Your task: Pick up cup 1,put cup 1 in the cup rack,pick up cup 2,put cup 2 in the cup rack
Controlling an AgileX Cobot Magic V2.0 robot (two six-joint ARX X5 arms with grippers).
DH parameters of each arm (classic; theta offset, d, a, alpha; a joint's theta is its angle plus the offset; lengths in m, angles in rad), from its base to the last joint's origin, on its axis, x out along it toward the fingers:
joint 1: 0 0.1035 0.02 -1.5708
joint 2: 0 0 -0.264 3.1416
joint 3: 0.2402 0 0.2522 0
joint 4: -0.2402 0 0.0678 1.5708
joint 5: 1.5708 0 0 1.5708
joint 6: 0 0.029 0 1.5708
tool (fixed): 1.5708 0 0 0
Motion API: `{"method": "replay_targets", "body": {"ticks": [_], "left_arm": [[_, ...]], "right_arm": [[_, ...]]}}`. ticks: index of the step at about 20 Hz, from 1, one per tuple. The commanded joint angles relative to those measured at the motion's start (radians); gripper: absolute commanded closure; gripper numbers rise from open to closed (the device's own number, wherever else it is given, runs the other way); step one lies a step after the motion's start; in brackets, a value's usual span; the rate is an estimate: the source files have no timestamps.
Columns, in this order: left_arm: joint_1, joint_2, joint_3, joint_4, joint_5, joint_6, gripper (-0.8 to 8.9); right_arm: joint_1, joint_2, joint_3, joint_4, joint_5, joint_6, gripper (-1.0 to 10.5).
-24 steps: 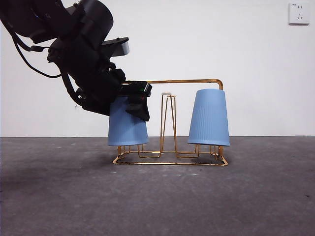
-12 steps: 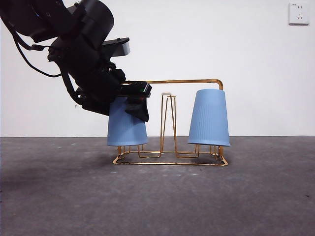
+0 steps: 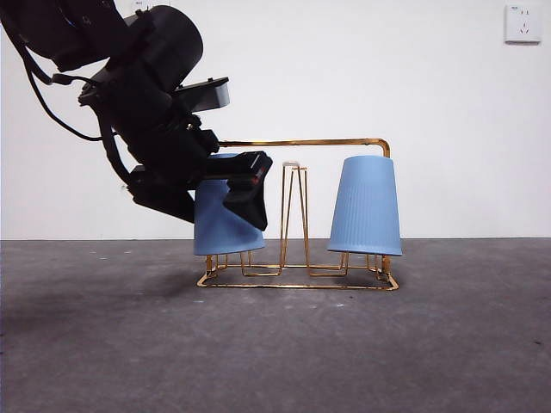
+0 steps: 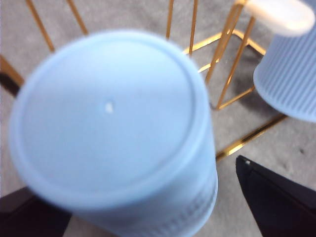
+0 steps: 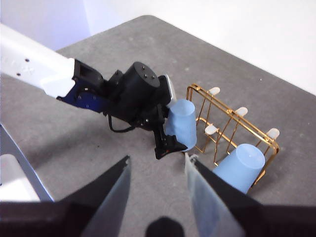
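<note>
The gold wire cup rack (image 3: 301, 285) stands mid-table. One blue ribbed cup (image 3: 366, 206) sits upside down on its right end. A second blue cup (image 3: 225, 231) rests upside down on the left end, leaning slightly. My left gripper (image 3: 219, 196) is open around this left cup, with a jaw on each side. In the left wrist view the cup's base (image 4: 108, 128) fills the frame, and a gap shows between it and the right jaw. The right wrist view shows the rack (image 5: 232, 116), both cups and the left arm from above. My right gripper (image 5: 158, 159) hangs open, high up and holding nothing.
The table is a dark grey mat (image 3: 275, 361) in front of a white wall with a socket (image 3: 523, 23) at the upper right. A white object (image 5: 15, 182) lies at the table's side in the right wrist view.
The left gripper's jaws have spread apart off the left cup. The near jaw swung right, and the cup settled slightly to the right and now leans.
</note>
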Motion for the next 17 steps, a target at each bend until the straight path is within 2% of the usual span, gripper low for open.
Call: {"method": "replay_targets", "body": {"ticks": [1,9,13,17], "left_arm": [[-0.002,-0.026,-0.002,-0.033,0.003,-0.007,3.01],[-0.002,-0.149,-0.002,-0.146,0.003,-0.006,3.01],[-0.002,-0.248,-0.002,-0.258,0.003,-0.006,3.01],[-0.002,-0.356,-0.002,-0.386,0.005,-0.026,3.02]], "right_arm": [[0.0,-0.001,-0.004,-0.006,0.005,-0.006,7.6],[0.0,-0.001,-0.004,-0.009,0.005,-0.006,7.6],[0.0,-0.001,-0.004,-0.029,0.009,-0.003,7.6],[0.0,0.0,-0.004,-0.079,0.054,0.008,7.6]]}}
